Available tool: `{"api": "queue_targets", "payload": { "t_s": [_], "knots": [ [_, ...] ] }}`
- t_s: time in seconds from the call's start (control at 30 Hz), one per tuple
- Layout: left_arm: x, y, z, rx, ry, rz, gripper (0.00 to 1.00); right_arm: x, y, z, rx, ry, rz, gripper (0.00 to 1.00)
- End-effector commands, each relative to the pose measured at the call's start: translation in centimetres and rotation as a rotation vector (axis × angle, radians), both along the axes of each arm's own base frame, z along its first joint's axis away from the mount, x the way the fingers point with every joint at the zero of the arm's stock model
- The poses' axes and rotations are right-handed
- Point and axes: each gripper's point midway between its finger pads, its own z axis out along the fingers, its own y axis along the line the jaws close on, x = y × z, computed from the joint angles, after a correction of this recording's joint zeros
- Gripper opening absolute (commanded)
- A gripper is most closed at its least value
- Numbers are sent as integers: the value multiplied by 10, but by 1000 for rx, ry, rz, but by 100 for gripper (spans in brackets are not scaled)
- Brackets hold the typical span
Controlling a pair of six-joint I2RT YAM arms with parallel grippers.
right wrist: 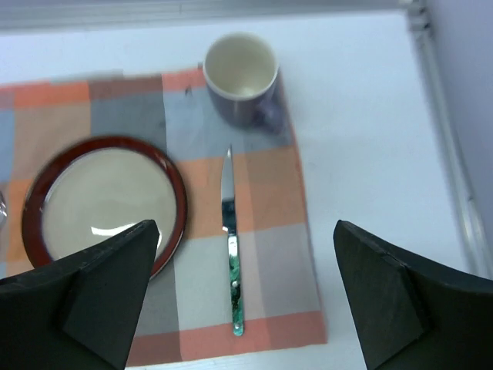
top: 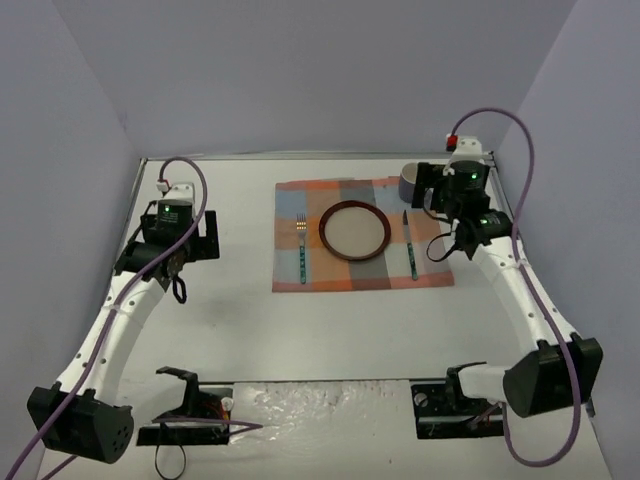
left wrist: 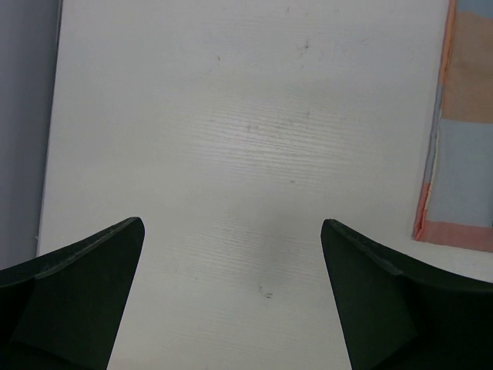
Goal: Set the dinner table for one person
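Observation:
The dinner table is a wide white top. On it lies an orange-and-blue plaid mat. A red-rimmed plate sits in the mat's middle, with a fork to its left and a green-handled knife to its right. A grey mug stands at the mat's far right corner. My right gripper hovers open above the knife, holding nothing, with the mug ahead and the plate to the left. My left gripper is open over bare table, left of the mat.
Thin metal rails edge the table on the right and at the back. Pale walls close in three sides. The two arm bases stand at the near edge. A purple cable loops above the right arm.

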Motion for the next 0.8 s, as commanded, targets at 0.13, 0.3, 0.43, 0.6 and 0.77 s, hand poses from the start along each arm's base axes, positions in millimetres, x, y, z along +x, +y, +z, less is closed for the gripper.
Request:
{"api": "queue_targets", "payload": {
  "t_s": [0.13, 0.3, 0.43, 0.6, 0.77],
  "knots": [
    [-39, 9, 97, -60, -245, 19, 97, -73, -51, 104, -14, -292, -198, 100],
    [-73, 16, 116, -81, -337, 20, 97, -133, -73, 130, 11, -442, -279, 100],
    [-92, 19, 114, -104, -405, 24, 97, -173, -87, 131, 30, -529, -327, 100],
    [-96, 23, 94, -87, -416, 30, 97, -194, -93, 113, 29, -561, -340, 100],
    [-94, 26, 80, -76, -444, 36, 97, -204, -90, 98, 44, -581, -314, 100]
  ]
}}
